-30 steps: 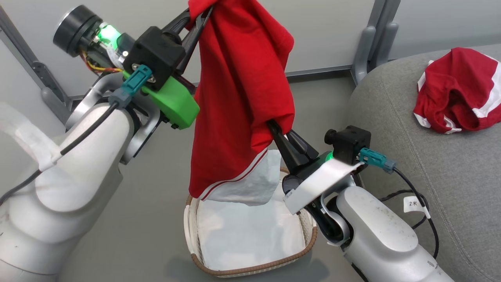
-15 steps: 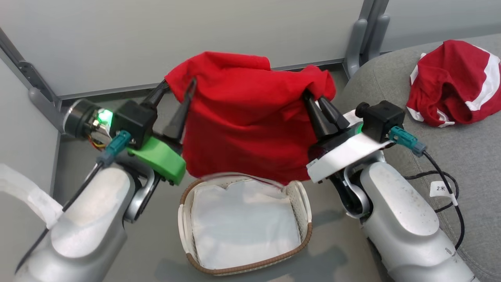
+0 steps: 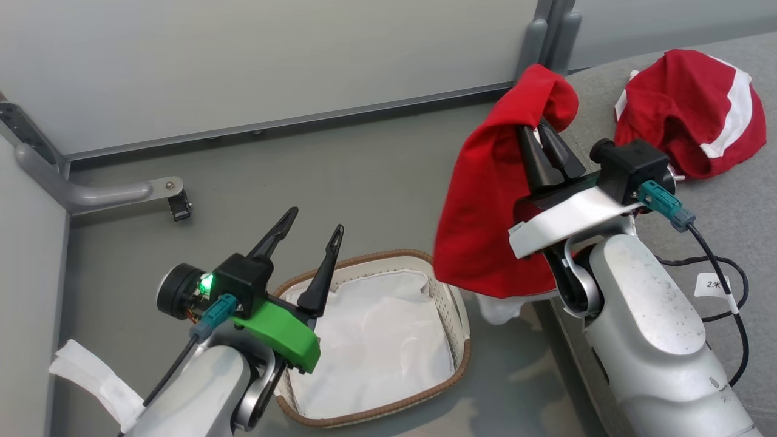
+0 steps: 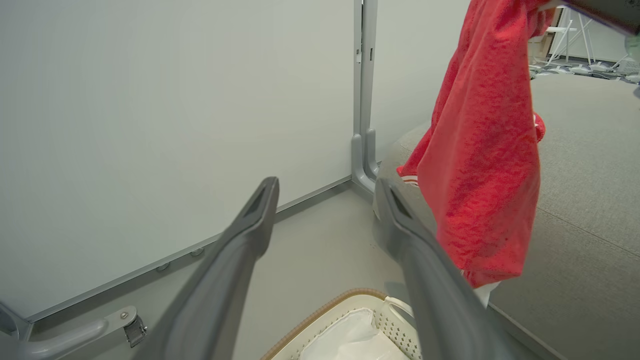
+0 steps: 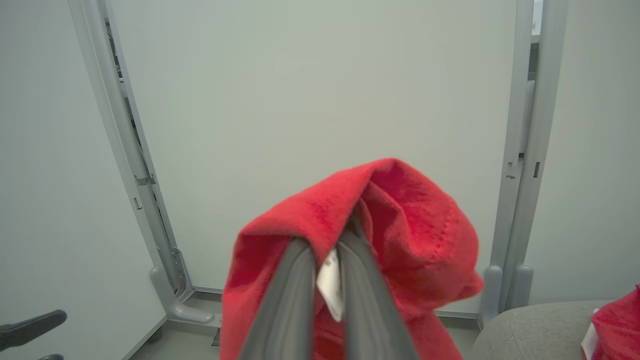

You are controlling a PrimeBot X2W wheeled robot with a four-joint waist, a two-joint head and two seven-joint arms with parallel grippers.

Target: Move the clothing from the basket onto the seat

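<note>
Lowest in the head view, at the lower left, the left gripper [image 3: 317, 220] stands with its two fingers spread wide and nothing between them, tips aimed up-frame over the near-left rim of the basket [image 3: 464, 340]. The basket holds a white liner sheet [image 3: 376, 346], and I see no red fabric in it.

Further up, right of centre, the right gripper [image 3: 534, 130] is pinched tight on a fold at the top of a red garment [image 3: 485, 206]. In the right wrist view the fingers meet on the cloth with a white tag between them [image 5: 330, 240]. The garment's long axis runs straight down from that pinch. Its white-trimmed lower edge dangles between the basket's right side and the front edge of the seat [image 3: 746, 200], over the floor, not over the cushion.

The seat lies to the right of and beyond the hanging cloth, so the carry probably goes rightward and up-frame. The right arm is the nearer arm by far.

Farthest, at the upper right, a second red garment [image 3: 686, 103] with white striping lies bunched on the seat.
</note>
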